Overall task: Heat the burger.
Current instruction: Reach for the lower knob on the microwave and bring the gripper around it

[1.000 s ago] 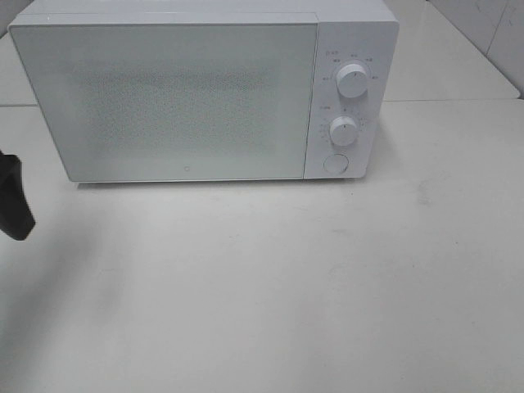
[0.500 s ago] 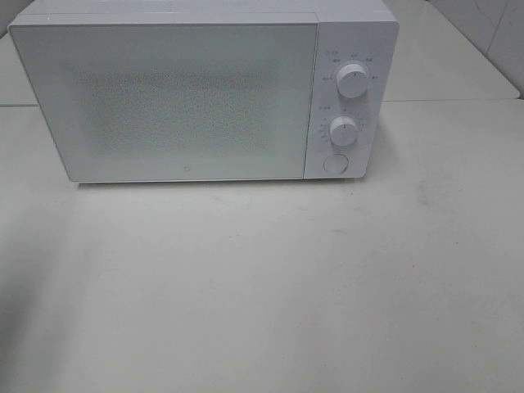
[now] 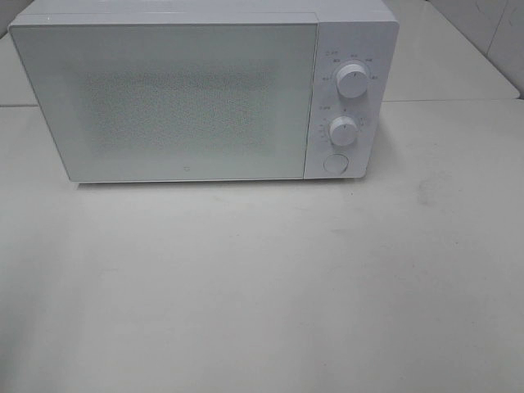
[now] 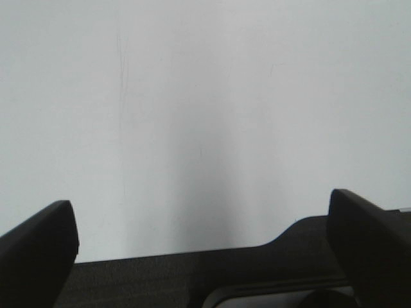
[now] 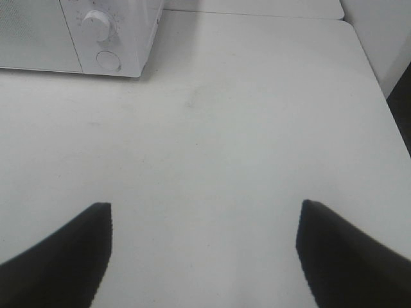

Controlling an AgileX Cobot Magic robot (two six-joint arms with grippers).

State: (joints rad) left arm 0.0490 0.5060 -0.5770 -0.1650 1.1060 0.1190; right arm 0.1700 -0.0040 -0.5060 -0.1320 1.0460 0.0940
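Withdrawn from the high view, the left gripper (image 4: 200,215) hangs spread and empty. No burger shows anywhere, so its direction from either hand cannot be told; it may sit behind the shut frosted door (image 3: 176,98) of the boxy white microwave (image 3: 352,33). The right gripper (image 5: 205,215), also spread and empty, has the round door button (image 5: 108,61) ahead across the open white table (image 5: 257,128), so it is likely nearer.

High cam sits on the near side, looking down and forward at the microwave (image 3: 180,98) on the far part of the table (image 3: 262,286). Left wrist cam's close over bare tabletop. Right wrist cam looks from near-right straight toward the far side, catching the dial panel (image 5: 106,35), which the high view has too.
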